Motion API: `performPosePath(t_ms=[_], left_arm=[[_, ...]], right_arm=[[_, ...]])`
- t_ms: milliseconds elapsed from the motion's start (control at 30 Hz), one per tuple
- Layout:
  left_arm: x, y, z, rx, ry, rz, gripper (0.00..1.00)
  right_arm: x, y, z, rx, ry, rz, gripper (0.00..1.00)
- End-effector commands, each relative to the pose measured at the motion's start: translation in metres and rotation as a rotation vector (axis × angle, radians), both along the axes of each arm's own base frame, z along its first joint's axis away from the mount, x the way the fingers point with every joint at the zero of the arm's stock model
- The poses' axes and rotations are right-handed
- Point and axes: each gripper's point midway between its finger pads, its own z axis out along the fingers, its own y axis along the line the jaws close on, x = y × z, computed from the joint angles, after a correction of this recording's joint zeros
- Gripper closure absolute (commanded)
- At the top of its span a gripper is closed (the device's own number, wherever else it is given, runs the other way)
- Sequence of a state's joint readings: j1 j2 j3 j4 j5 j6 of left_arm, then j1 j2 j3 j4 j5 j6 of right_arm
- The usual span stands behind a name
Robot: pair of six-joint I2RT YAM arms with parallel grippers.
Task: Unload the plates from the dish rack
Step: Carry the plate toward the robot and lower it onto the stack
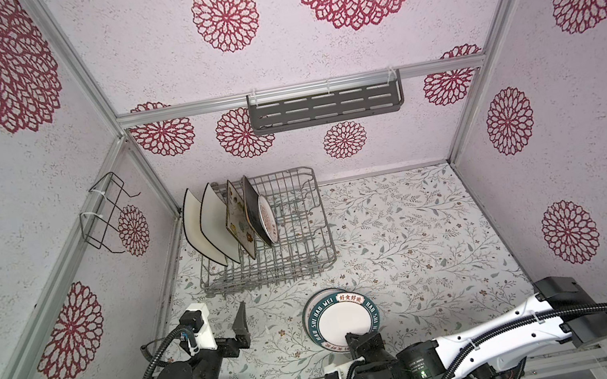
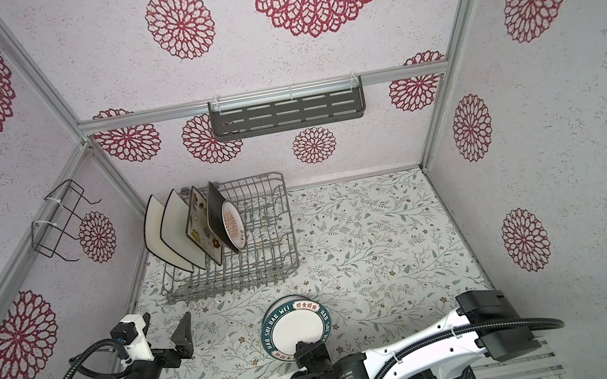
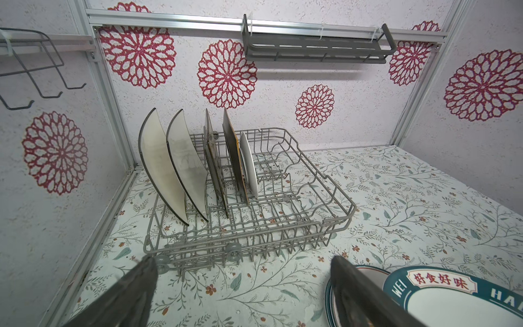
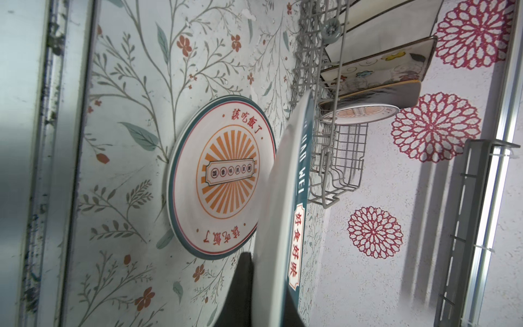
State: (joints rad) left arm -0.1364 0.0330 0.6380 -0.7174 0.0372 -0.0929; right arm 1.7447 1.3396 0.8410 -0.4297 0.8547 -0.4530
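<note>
Nearest the robot's base, the right gripper [image 1: 356, 342] is clamped on the near rim of a teal plate [image 1: 342, 318], one finger [image 4: 243, 286] under it and one over it. The teal plate tilts over a sunburst plate [image 4: 226, 175] that lies flat on the table [image 1: 429, 244]. From above it covers most of that plate. Whether the two touch cannot be told.

To the left, the left gripper [image 3: 243, 260] hangs above the table with its jaws spread wide and nothing between them. The teal plate sits just beside its right finger [image 3: 353, 286] in the wrist view.

Farther back, against the left wall, stands the rack [image 1: 305, 257], well apart from both grippers. Five plates stand on edge in its left half, side by side. From the left these are a white plate [image 1: 196, 226], a second white plate [image 1: 217, 222], a flowered plate [image 1: 238, 221], a brown plate [image 1: 252, 208] and a round plate [image 1: 267, 218] touching or just beside the brown one. The rack's right half holds only tines.

On the back wall hangs a grey shelf [image 1: 325, 106].
</note>
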Motion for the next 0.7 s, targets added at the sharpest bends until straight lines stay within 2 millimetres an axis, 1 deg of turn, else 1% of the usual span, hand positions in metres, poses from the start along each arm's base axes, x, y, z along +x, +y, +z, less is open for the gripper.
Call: performPosePath(t_ms=[0, 433, 667], left_arm=[[0.001, -0.004, 0.0, 0.018, -0.012, -0.022, 0.03], [0.0, -0.005, 0.0, 0.018, -0.017, -0.031, 0.03], [-0.001, -0.006, 0.0, 0.019, -0.016, -0.035, 0.03]], right_arm=[[-0.002, 0.011, 0.008, 0.052, -0.024, 0.021, 1.0], [-0.011, 0.012, -0.029, -0.022, 0.038, 0.067, 0.99], [-0.009, 0.01, -0.043, -0.044, 0.058, 0.059, 0.96]])
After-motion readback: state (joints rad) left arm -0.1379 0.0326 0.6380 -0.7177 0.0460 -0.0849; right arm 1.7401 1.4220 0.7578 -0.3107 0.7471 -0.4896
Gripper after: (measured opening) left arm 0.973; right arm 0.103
